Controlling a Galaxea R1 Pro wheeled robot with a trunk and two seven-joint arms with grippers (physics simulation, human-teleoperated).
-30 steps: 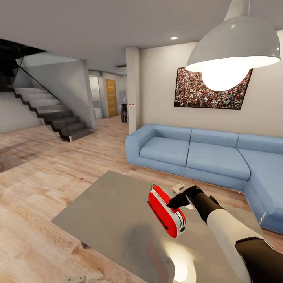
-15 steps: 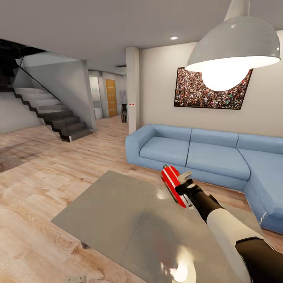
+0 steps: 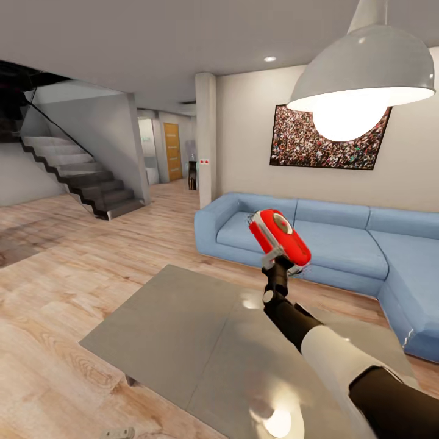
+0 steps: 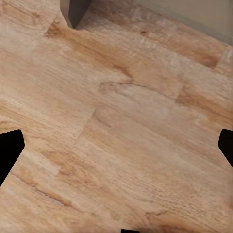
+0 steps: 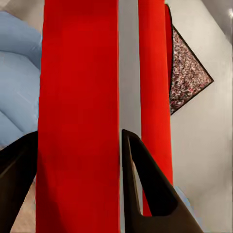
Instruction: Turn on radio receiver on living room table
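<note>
The right end effector (image 3: 277, 263) is clenched on the radio (image 3: 279, 235), gripping its lower end and holding it up in the air, clear of the table (image 3: 183, 329). In the right wrist view one dark finger (image 5: 145, 189) lies against the red body (image 5: 80, 121) and the other shows at the radio's far side, so the radio sits between them. The radio tilts, its round dial facing up and back toward me. It hangs above the table's far edge, with the sofa's seat behind it.

The right arm rises from the lower corner of the head view, white forearm then dark wrist, reaching forward and up over the table with the end effector pointing upward.

Around the table there is open wood floor (image 3: 67, 274): a wide stretch on the side away from the sofa, running back to the stairs (image 3: 85, 177), and a narrower strip between the table's far edge and the sofa. The table's near corner overhangs the floor. A pendant lamp (image 3: 360, 79) hangs above the table, higher than the radio.

The left end effector (image 4: 116, 145) looks down at floor boards, a grey table leg (image 4: 75, 9) at one edge; only two dark fingertips, far apart, cut into the frame, so it is released and holds nothing.

The radio's grille and handle are hard to make out. The arm hides part of the table.
</note>
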